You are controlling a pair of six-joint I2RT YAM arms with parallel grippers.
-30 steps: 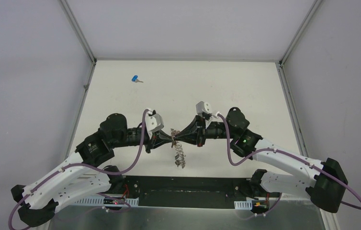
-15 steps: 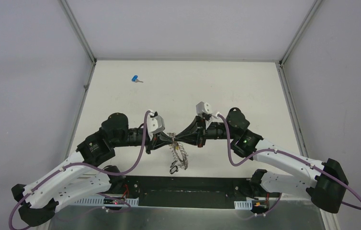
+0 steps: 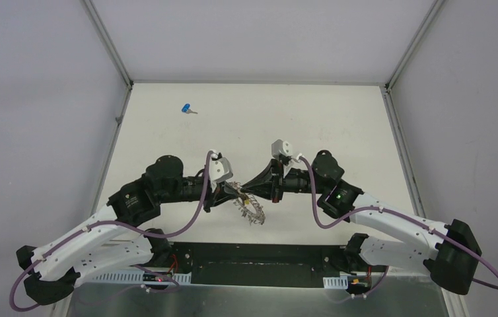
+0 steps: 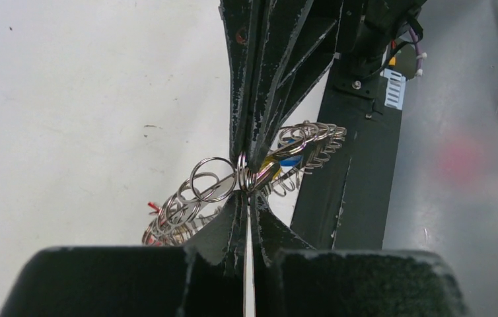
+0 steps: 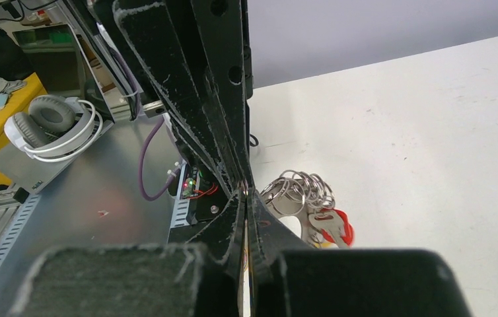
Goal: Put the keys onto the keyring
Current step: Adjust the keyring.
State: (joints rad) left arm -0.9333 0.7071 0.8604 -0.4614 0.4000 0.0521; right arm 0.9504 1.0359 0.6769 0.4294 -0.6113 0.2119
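Bright, even light; soft shadows; blurred foregrounds.

White table (image 3: 312, 125), grey walls (image 3: 35, 99), white headphones (image 5: 51, 129)

Table (image 3: 339, 119): white matte top. Lying on it: one blue-headed key (image 3: 187, 109), far-left area, apparently flat, alone.

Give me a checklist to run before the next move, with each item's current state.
1. The left claw shut on the keyring: ok.
2. The right claw shut on the keyring: ok.
3. The blue key on the keyring: not ok, it lies alone at the table's far left.
4. The yellow key threaded on: cannot tell, only a yellow bit shows among the rings.
5. The keyring clear of the table: ok.
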